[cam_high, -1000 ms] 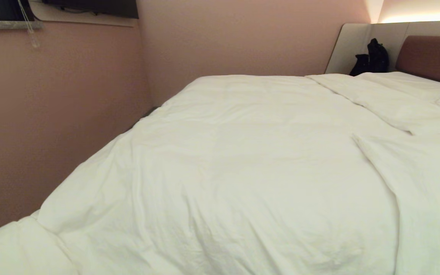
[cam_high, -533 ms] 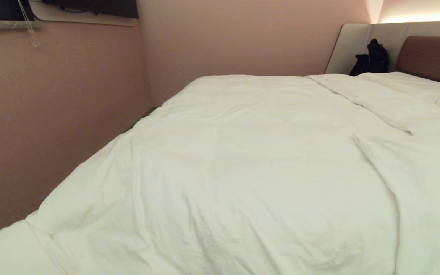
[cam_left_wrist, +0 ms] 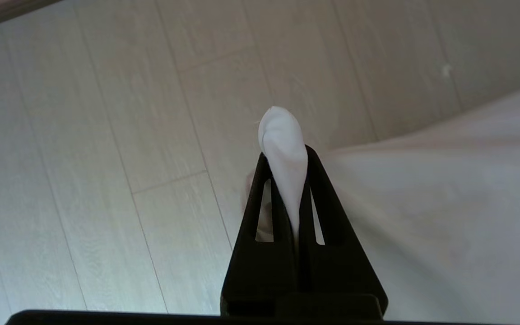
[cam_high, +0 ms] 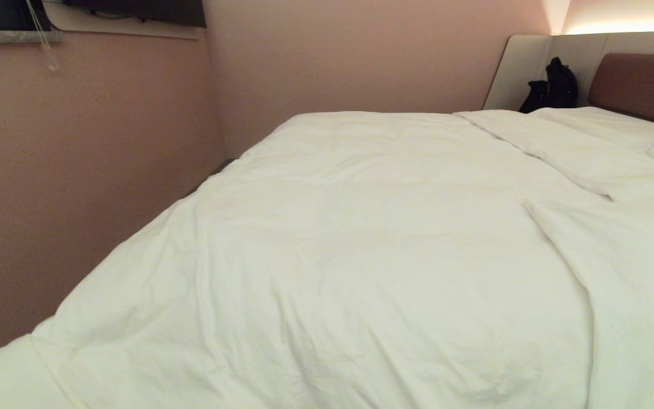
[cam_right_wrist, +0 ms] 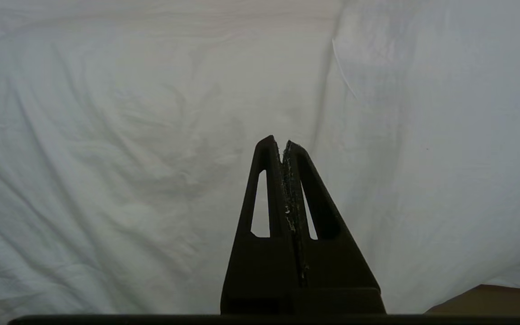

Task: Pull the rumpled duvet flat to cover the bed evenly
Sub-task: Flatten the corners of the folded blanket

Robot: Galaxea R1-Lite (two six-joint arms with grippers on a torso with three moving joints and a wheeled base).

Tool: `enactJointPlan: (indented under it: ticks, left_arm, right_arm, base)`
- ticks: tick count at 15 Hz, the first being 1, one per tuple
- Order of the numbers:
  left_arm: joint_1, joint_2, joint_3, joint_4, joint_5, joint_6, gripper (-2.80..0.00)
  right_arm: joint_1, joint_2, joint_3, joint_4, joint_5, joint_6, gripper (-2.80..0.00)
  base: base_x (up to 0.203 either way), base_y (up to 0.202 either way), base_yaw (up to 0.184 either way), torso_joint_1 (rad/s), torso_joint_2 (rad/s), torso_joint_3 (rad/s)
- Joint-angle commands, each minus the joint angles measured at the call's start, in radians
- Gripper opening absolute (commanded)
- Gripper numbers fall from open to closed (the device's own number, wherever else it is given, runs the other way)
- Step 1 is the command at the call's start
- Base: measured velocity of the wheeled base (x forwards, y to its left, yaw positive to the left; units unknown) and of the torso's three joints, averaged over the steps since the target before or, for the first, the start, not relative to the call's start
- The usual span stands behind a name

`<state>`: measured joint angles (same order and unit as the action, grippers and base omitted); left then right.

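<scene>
A: Where is the duvet (cam_high: pixel 361 255) right now?

B: It lies over the bed (cam_high: pixel 639 88), covering nearly all of it from the wall side to the near edge. A fold runs across it toward the brown headboard (cam_high: pixel 645 85), and soft creases fan out near the foot, so I judge it mostly spread but not yet even.

A: Who has hold of it?

B: The left gripper (cam_left_wrist: pixel 285 155). Its jaws are pinching a small tuft of the duvet's edge, with white cloth poking out past the tips. From there the fabric runs taut back toward the bed, while pale wooden floor (cam_left_wrist: pixel 106 135) shows beneath, so the pinch sits out beyond the duvet's corner, off the side of the mattress.

A: Why grip so little of it?

B: My guess is that a corner pinch lets 1 arm drag the whole sheet of fabric outward. The tight line of cloth suggests the pull is doing work. A thin grip could also slip if the duvet drags heavily.

A: And the other arm?

B: The right gripper (cam_right_wrist: pixel 284 144) hangs close over the duvet with its jaws pressed together and nothing between them. It looks parked.

A: Anything else around the duvet?

B: A black bag (cam_high: pixel 551 85) sits beyond its far corner, beside the headboard. A pink wall (cam_high: pixel 77 170) runs along its far side.
</scene>
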<state>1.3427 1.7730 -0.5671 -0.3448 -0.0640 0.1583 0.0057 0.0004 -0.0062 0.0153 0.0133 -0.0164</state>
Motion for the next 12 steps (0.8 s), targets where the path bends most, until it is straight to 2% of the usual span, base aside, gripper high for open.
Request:
enactJointPlan:
  ticks: [1, 3, 12]
  left_arm:
    - [0.024, 0.094, 0.004, -0.074, 0.005, 0.005, -2.8]
    - [0.052, 0.138, 0.005, -0.136, 0.008, 0.008, -2.8]
    - [0.078, 0.204, 0.003, -0.138, 0.01, 0.006, -2.8]
  right_arm:
    - [0.0, 0.001, 0.0, 0.0, 0.001, 0.0, -2.8]
    - [0.0, 0.001, 0.0, 0.0, 0.001, 0.0, -2.8]
    - [0.0, 0.001, 0.0, 0.0, 0.001, 0.0, -2.8]
  base:
    - [0.0, 0.0, 0.0, 0.0, 0.0, 0.0]
    - [0.0, 0.0, 0.0, 0.0, 0.0, 0.0]
    - [0.0, 0.0, 0.0, 0.0, 0.0, 0.0]
